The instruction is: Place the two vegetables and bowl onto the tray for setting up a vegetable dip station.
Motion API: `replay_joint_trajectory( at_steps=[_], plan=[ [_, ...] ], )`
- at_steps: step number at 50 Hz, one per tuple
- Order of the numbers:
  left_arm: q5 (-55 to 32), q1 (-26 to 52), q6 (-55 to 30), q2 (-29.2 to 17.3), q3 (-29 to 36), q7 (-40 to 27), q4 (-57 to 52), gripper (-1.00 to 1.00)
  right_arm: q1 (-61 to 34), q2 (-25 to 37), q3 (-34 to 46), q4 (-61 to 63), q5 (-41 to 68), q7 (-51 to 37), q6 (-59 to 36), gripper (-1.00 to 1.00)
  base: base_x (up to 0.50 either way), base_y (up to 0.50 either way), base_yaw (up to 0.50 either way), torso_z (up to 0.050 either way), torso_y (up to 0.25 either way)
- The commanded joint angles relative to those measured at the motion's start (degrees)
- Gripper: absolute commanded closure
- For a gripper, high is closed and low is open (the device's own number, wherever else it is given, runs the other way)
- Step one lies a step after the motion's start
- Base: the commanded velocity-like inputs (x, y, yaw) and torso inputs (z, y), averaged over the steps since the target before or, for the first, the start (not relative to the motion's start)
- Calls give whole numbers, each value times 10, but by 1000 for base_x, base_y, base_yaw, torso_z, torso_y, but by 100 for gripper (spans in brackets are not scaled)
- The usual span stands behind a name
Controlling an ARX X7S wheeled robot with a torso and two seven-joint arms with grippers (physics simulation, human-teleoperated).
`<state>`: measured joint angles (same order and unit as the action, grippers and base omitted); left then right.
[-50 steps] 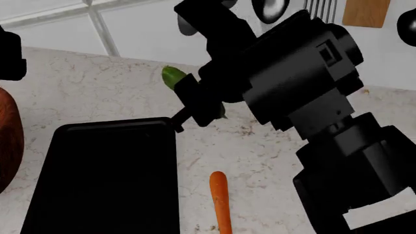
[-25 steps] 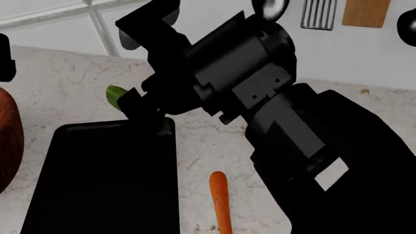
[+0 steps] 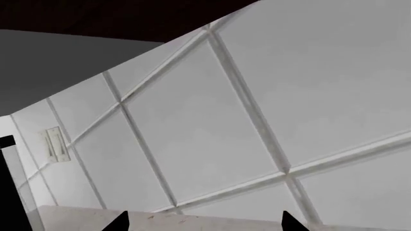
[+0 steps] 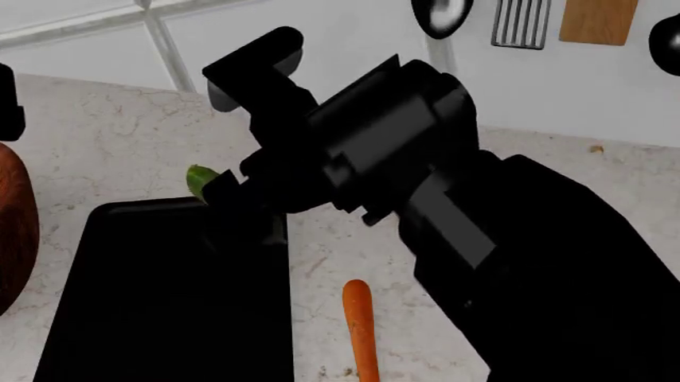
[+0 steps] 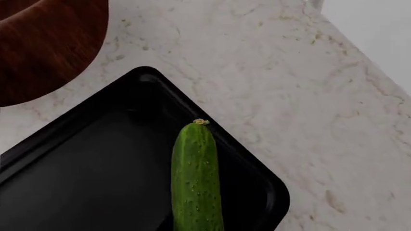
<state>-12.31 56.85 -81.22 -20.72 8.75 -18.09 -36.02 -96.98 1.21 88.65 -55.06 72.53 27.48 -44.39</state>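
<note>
Gripping cucumber [image 5: 194, 178], right gripper [image 4: 236, 193] hangs over far corner of tray [image 5: 77, 173]; jaw contact itself hidden by arm bulk in head view, below frame edge in right wrist view. Cucumber tip [image 4: 201, 181] only part showing from head. Carrot [image 4: 361, 328] on counter [image 4: 127, 135] beside tray, lower end cut off. Bowl [image 4: 15, 235] mostly out of frame on left. Left gripper [image 3: 202, 222]: two dark tips at frame edge, apart, nothing between, facing tiled wall [image 3: 270, 86].
</note>
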Motion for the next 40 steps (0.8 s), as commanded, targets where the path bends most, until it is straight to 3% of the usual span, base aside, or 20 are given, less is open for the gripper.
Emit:
replay_joint_trajectory(
  at_steps=[1, 12, 13, 40],
  plan=[
    [9, -13, -16, 9, -24, 6, -27, -100, 7, -12, -2, -5, -12, 18, 5, 100, 0, 0, 0, 0, 0],
    [7, -21, -9, 10, -28, 6, -27, -100, 13, -12, -3, 3, -25, 17, 10, 100, 0, 0, 0, 0, 0],
    [6, -21, -10, 10, -28, 6, -27, -100, 14, -12, -3, 3, -28, 15, 12, -100, 0, 0, 0, 0, 0],
    [-2, -13, -27, 7, -39, 5, -43, -100, -10, -12, -13, -12, -15, 15, 25, -100, 0, 0, 0, 0, 0]
  ],
)
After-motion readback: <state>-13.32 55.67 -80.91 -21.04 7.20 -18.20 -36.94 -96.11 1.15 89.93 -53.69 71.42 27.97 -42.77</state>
